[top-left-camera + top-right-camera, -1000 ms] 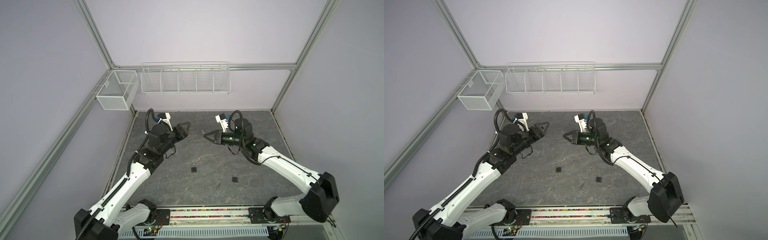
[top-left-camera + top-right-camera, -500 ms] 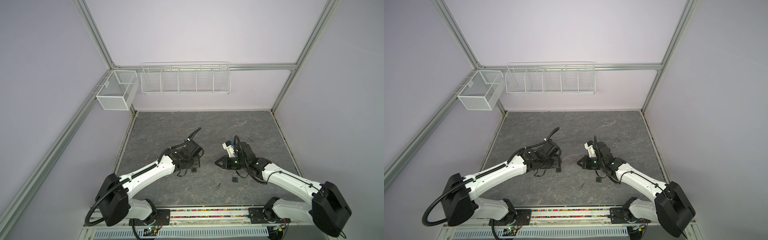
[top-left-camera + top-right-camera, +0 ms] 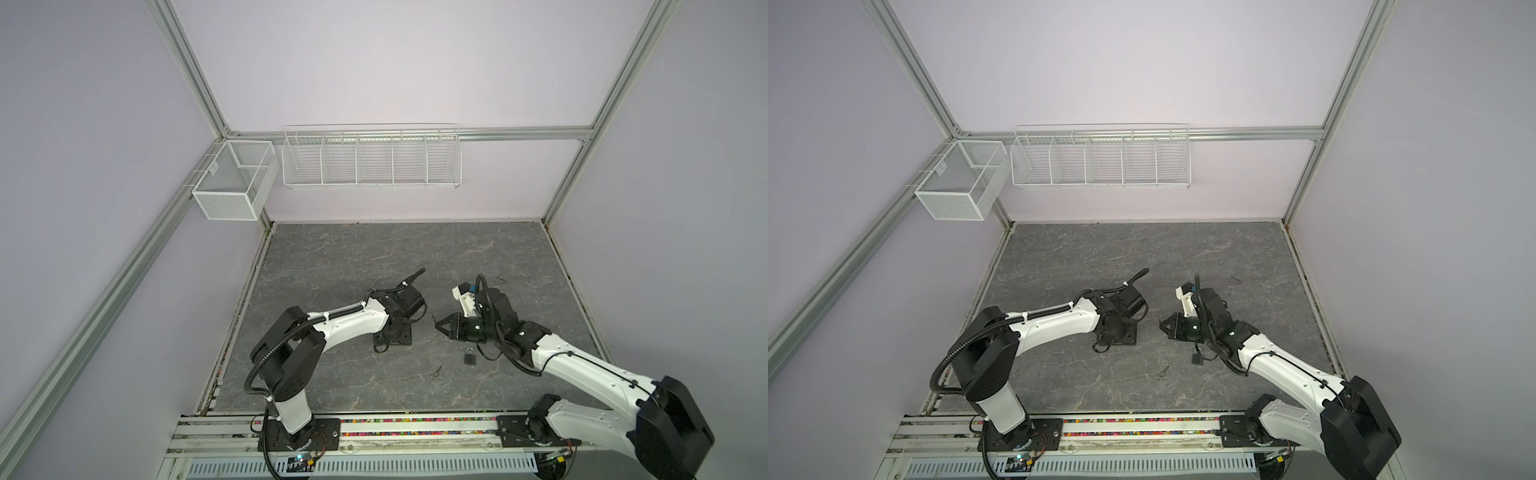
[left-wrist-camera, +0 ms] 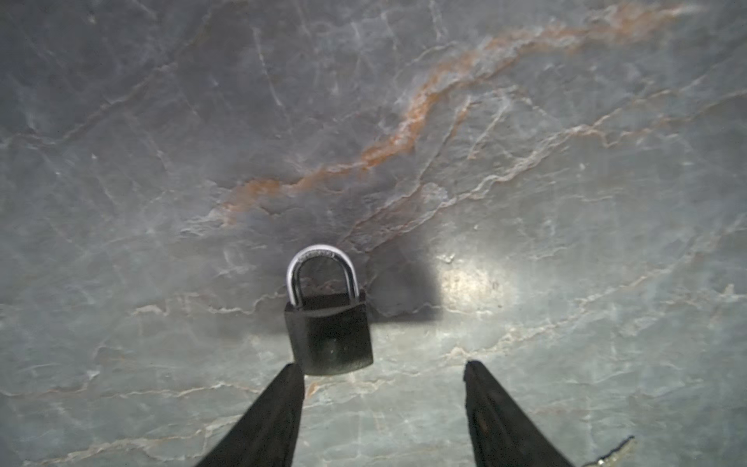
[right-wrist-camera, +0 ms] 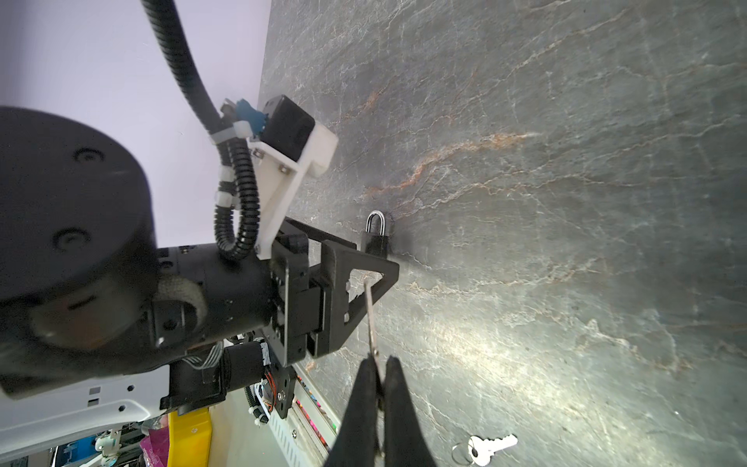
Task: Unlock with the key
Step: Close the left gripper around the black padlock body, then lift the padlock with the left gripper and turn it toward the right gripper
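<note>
- The left fingers (image 4: 275, 412) hang part open over the padlock (image 4: 328, 327) and hold nothing.
- The padlock lies flat on the desk (image 4: 566, 202) with its shackle shut. It is off centre, hard by one fingertip and well apart from the other.
- We judge a close from here would shove or spin the padlock rather than pinch it. The near tip could also land on its body.
- In both top views the left wrist hides the padlock, so we could not catch a slip there.
- The spare key (image 5: 489, 446) lies loose on its ring between the arms. A low sweep could knock it away.
- The right fingers (image 5: 364, 400) are clamped shut on the held key (image 5: 371, 319), with the blade sticking out edge-on.
- Only a little of the held key looks pinched. We think it could pivot or slide back when pushed at a keyway.
- The blade tip is near the left arm's end, so the arms could clash as they close in.
- The second padlock (image 3: 470, 356) lies just beside the right wrist, where a cable could drag it.
- We cannot tell which key fits which lock.
</note>
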`<state>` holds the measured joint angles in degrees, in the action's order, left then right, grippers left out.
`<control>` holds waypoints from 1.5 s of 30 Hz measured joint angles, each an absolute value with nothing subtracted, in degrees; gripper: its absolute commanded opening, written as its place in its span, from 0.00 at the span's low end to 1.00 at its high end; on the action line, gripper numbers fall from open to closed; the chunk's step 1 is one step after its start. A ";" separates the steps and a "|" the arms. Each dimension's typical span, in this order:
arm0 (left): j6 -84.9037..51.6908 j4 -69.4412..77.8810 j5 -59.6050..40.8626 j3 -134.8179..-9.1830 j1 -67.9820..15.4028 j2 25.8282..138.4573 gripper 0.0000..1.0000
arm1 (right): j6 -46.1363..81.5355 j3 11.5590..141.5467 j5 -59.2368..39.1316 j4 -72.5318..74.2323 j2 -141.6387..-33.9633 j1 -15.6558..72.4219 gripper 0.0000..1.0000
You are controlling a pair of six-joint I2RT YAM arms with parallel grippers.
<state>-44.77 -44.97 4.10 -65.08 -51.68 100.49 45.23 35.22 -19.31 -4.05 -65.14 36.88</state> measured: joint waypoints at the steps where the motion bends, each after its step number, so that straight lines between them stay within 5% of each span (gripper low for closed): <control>1: -44.82 -45.32 4.16 -65.14 -51.48 100.90 0.61 | 45.23 35.24 -19.31 -4.05 -65.14 36.84 0.06; 45: -45.01 -45.74 3.03 -65.82 -48.38 104.62 0.41 | 46.09 35.22 -21.06 -3.11 -67.42 35.20 0.06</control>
<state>-45.01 -45.74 3.03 -65.82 -48.38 104.62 46.09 35.22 -21.06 -3.11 -67.42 35.20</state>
